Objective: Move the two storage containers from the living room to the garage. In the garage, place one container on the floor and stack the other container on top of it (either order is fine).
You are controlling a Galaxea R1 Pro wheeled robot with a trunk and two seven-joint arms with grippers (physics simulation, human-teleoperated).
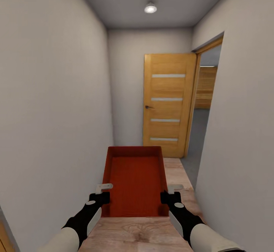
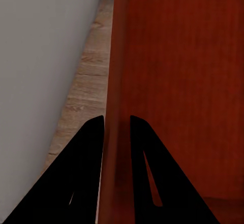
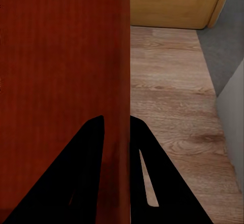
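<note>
I hold one orange-red storage container (image 1: 135, 179) level in front of me, above the light wood floor. My left gripper (image 1: 102, 196) is shut on its left wall near the close end, and my right gripper (image 1: 169, 195) is shut on its right wall opposite. In the left wrist view the black fingers (image 2: 91, 153) straddle the thin wall of the container (image 2: 178, 82). The right wrist view shows the same pinch, with the fingers (image 3: 86, 153) on the wall of the container (image 3: 61, 56). The bin is empty and its ribbed bottom shows.
I am in a narrow white-walled corridor with a wood plank floor (image 1: 133, 236). An orange-wood door (image 1: 167, 105) with four glass slits stands ahead. To its right an open doorway shows grey floor (image 1: 198, 141). Walls stand close on both sides.
</note>
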